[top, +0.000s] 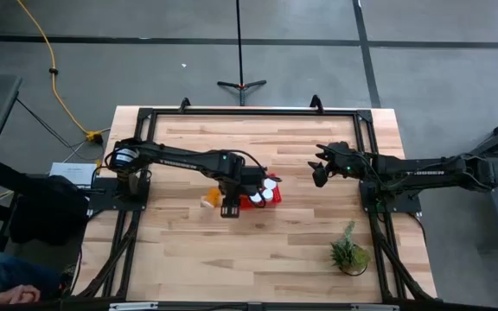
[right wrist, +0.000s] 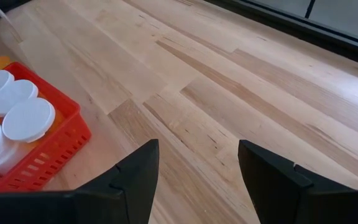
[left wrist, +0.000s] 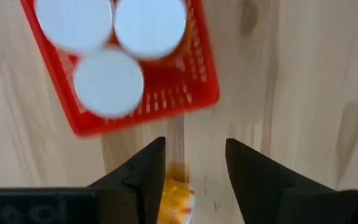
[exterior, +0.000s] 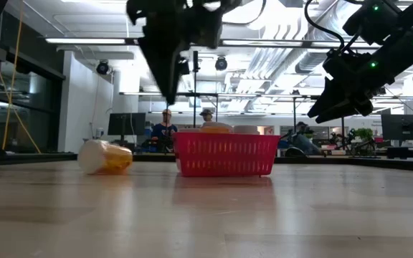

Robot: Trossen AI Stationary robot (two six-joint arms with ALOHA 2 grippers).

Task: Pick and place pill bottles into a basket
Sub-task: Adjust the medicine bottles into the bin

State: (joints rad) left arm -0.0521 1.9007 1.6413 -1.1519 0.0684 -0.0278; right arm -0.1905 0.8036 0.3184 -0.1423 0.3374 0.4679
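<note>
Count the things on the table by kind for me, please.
Pill bottles: 6 (5 standing in the basket, 1 lying outside it)
Basket: 1
Potted plant: 1
Total: 8

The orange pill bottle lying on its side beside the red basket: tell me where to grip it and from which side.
Grip the orange translucent pill bottle across its round body, coming straight down. It lies on its side on the wooden table, white cap away from the red latticed plastic basket, so the body is exposed. The left gripper hangs open above it.
</note>
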